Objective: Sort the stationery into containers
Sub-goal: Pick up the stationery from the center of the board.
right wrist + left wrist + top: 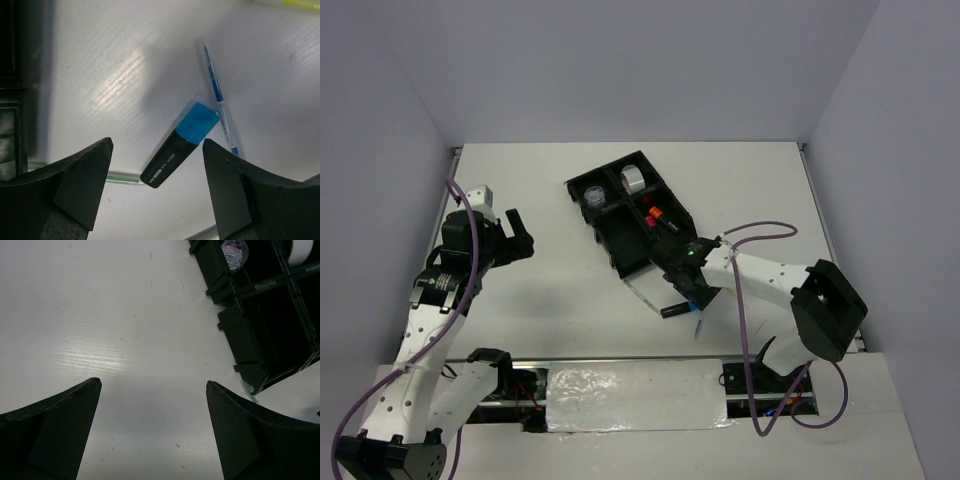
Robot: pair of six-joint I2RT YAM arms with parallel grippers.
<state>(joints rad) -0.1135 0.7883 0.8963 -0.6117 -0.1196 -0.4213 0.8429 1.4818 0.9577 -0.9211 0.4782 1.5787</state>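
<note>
The black four-compartment tray [620,250] lies tilted mid-table and also shows in the left wrist view [260,335]. It holds a white tape roll [634,180], a clear tub of paper clips and an orange-capped marker [655,213]. My right gripper [698,290] is open, hovering just above a black marker with a blue cap [180,145] lying on the table between its fingers. A thin blue pen [218,97] lies beside the cap, and a thin greenish pen [120,176] by the marker's end. My left gripper [520,240] is open and empty over bare table, left of the tray.
White walls close in the table on three sides. The right arm's cable [750,240] loops above the table near the tray's near right corner. A yellow-green strip [285,3] shows at the top edge of the right wrist view.
</note>
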